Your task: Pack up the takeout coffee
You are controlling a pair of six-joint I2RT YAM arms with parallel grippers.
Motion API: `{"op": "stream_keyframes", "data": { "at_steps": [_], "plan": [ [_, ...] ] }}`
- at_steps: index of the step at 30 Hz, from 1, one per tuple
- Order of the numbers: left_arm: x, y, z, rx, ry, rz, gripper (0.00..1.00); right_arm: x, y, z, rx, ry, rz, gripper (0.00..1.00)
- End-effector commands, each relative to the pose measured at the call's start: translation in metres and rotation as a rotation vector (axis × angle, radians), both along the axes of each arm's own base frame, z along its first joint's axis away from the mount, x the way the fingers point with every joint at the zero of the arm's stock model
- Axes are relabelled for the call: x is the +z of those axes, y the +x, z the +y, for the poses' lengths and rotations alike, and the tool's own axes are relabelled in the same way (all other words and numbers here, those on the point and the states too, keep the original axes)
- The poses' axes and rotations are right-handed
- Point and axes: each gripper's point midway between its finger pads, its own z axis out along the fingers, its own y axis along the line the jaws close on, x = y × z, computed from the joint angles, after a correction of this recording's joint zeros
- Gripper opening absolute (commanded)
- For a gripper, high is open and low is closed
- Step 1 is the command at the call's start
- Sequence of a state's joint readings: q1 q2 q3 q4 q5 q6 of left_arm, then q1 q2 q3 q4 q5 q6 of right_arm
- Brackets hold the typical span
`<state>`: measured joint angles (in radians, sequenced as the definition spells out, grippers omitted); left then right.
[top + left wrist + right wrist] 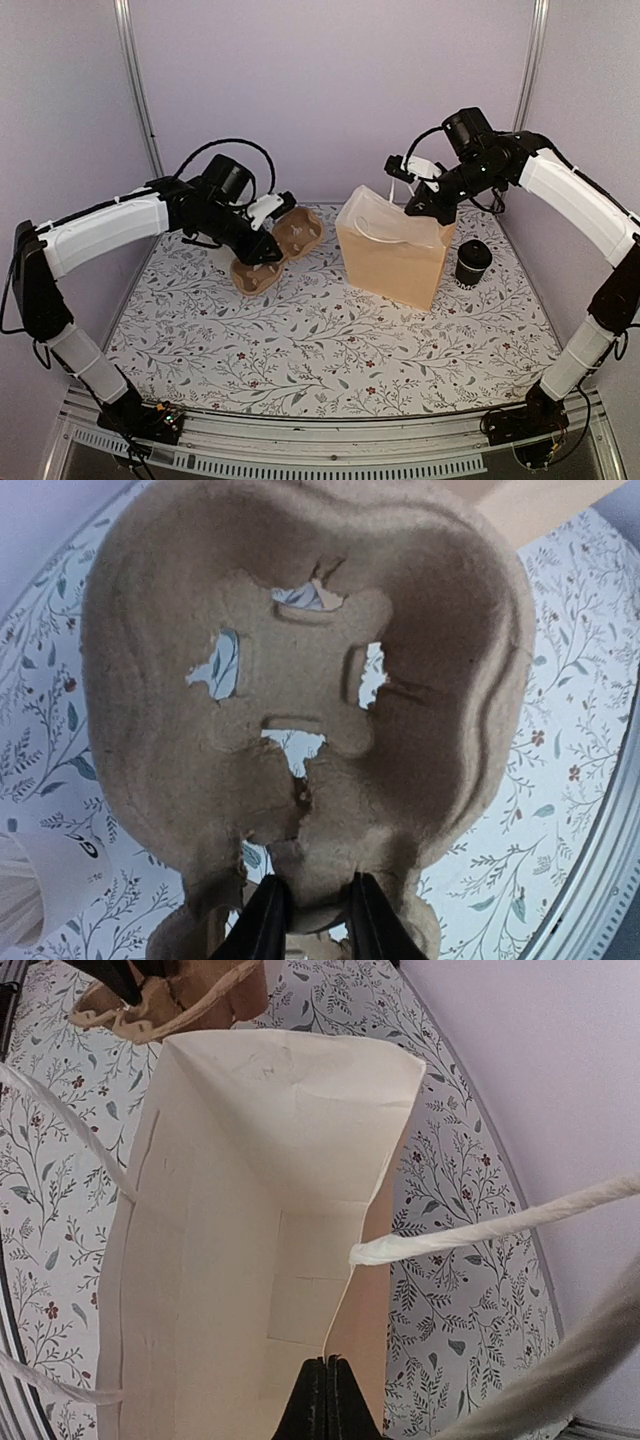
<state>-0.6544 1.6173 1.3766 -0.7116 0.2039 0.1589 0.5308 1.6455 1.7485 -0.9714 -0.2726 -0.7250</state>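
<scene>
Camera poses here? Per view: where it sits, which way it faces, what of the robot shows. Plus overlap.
Top external: above and behind the bases, facing down over the table; left arm, right arm, pulp carrier, paper bag, black lidded cup show.
Left wrist: on the left arm, facing down onto the carrier; left jaws grip its narrow middle at bottom.
Right wrist: on the right arm, facing down into the open bag; right jaws pinch its rim, shut.
Shared: top external and right wrist both show bag and carrier.

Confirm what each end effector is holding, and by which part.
The left end effector grips the pulp cup carrier at its narrow middle; the right end effector pinches the paper bag at the top edge of one wall.
</scene>
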Motion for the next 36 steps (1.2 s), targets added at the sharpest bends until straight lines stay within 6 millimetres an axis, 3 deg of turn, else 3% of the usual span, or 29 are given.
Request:
{"op": "stream_keyframes", "data": {
  "at_steps": [1,5,8,15,20,25,30,36],
  "plan": [
    [0.103,-0.003,-0.016,-0.019,-0.240,-0.182,0.24,0.016,-0.026,0.007,0.078,0.051,-0.008,0.00],
    [0.180,-0.024,-0.017,-0.077,-0.448,-0.326,0.27,0.030,-0.044,0.017,0.151,0.129,0.021,0.00],
    [0.217,-0.041,-0.016,-0.123,-0.557,-0.391,0.29,0.033,-0.052,0.022,0.181,0.164,0.054,0.00],
    [0.269,-0.086,-0.026,-0.256,-0.736,-0.449,0.32,0.034,-0.060,0.034,0.218,0.217,0.124,0.00],
    [0.284,-0.108,-0.045,-0.357,-0.810,-0.450,0.34,0.042,-0.071,0.042,0.274,0.266,0.175,0.00],
    [0.270,-0.098,-0.061,-0.364,-0.764,-0.431,0.32,0.036,-0.076,0.048,0.300,0.252,0.192,0.00],
    [0.210,-0.063,-0.050,-0.179,-0.555,-0.388,0.31,0.018,-0.061,0.043,0.230,0.196,0.169,0.00],
    [0.144,-0.057,-0.022,0.031,-0.427,-0.232,0.40,0.013,-0.057,0.039,0.209,0.166,0.153,0.00]
  ]
}}
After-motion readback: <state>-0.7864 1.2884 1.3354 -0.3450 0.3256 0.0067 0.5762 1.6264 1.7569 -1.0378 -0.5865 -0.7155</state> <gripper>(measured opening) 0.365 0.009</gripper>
